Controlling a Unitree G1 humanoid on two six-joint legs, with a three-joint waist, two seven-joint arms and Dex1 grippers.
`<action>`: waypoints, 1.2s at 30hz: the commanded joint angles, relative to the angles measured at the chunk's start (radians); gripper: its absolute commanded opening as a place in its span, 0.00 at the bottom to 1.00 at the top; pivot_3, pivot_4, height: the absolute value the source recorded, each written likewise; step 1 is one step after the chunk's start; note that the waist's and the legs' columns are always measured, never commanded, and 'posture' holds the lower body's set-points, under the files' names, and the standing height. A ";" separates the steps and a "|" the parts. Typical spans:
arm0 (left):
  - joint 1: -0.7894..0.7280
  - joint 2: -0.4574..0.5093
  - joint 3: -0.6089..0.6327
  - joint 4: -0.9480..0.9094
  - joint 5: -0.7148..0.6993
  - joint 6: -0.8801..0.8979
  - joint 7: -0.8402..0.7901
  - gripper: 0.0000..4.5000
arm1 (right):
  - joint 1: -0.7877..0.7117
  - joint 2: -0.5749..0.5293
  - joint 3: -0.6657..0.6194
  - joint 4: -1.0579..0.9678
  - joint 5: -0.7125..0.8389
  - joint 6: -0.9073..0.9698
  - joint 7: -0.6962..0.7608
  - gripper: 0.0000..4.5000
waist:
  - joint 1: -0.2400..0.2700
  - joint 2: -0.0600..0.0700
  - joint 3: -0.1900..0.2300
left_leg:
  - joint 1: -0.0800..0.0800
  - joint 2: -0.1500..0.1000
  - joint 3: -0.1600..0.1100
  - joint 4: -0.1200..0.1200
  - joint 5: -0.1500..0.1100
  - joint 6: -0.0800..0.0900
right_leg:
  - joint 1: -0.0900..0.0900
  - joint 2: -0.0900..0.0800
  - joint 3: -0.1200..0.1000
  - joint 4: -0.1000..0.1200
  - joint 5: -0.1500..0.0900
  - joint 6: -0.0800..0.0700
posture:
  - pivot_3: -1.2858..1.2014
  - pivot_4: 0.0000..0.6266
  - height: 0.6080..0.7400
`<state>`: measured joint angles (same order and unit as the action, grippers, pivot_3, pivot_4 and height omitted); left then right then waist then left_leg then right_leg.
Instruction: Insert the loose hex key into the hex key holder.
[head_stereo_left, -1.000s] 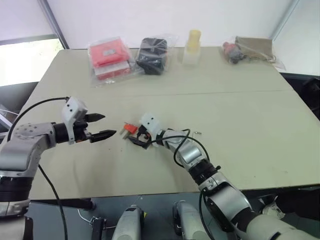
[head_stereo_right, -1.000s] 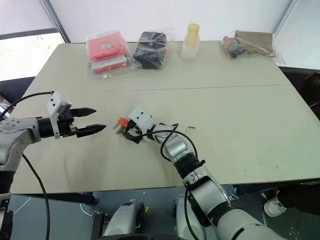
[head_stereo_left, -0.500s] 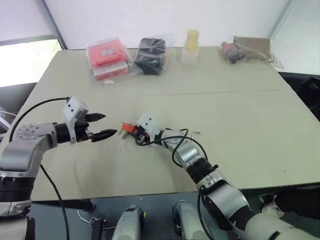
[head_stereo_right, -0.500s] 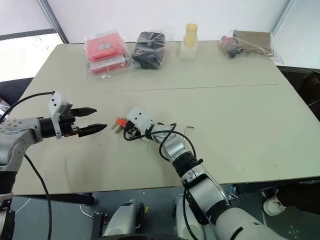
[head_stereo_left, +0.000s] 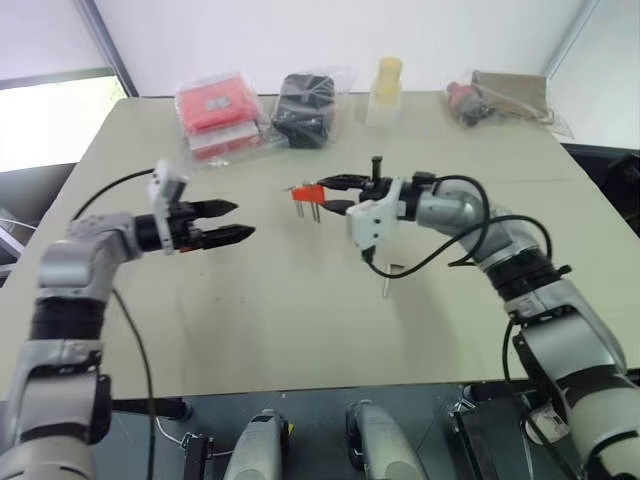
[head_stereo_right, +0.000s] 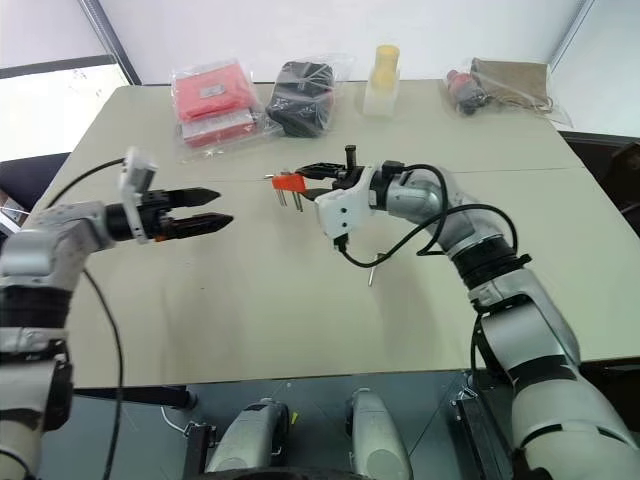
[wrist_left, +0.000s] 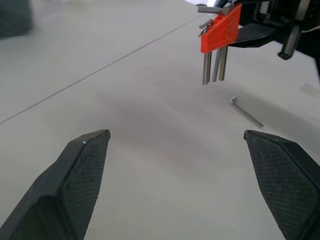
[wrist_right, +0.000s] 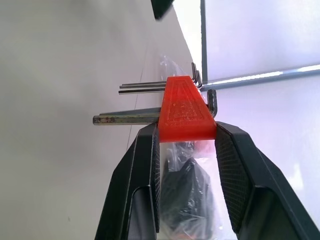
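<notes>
Two grippers up over the table (head_stereo_left: 520, 300): right gripper (head_stereo_left: 322, 190) clamped on the orange holder (head_stereo_left: 309, 192), held in the air with its silver keys hanging down; left gripper (head_stereo_left: 236, 221) spread wide and empty, level, well to the holder's side. Loose key (head_stereo_left: 384, 284) lying flat on the table, below and just beyond the right wrist — untouched. Best to keep the holder steady and its empty slot facing out; bring the left gripper across to the holder, take hold of it — leave the loose key on the table.
</notes>
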<state>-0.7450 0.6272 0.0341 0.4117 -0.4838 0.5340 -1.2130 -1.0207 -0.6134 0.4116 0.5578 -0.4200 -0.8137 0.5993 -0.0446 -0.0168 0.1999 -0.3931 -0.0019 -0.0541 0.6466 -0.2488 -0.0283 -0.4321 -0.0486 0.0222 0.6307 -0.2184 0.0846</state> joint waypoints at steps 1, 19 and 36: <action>-0.090 -0.060 -0.009 0.067 0.001 -0.040 -0.043 1.00 | -0.050 -0.015 -0.027 0.016 0.001 -0.076 -0.020 0.22 | -0.002 0.000 0.000 | 0.000 0.000 0.001 0.000 0.000 0.000 | 0.000 0.000 0.001 0.000 0.000 0.000 | 0.52 0.24 1.00; -0.284 -0.259 0.005 0.326 0.031 -0.149 -0.113 1.00 | -0.012 -0.042 -0.066 -0.022 -0.002 -0.037 -0.029 0.22 | 0.000 0.000 0.000 | 0.000 0.000 0.001 0.000 0.000 0.000 | 0.000 0.000 0.001 0.000 0.000 0.000 | 0.52 0.24 1.00; -0.303 -0.291 0.018 0.364 0.038 -0.179 -0.116 0.35 | 0.034 -0.030 -0.076 -0.097 0.011 0.016 -0.028 0.22 | 0.001 0.000 0.000 | 0.000 0.000 0.000 0.001 0.000 0.000 | 0.000 0.000 0.001 0.001 0.000 0.000 | 0.52 0.24 1.00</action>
<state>-1.0338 0.3370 0.0312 0.7933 -0.4419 0.3647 -1.3146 -0.9760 -0.6470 0.3757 0.4997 -0.4298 -0.8012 0.5856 -0.0439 -0.0168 0.2000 -0.3930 -0.0021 -0.0540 0.6474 -0.2487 -0.0282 -0.4321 -0.0482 0.0233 0.6315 -0.2183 0.0847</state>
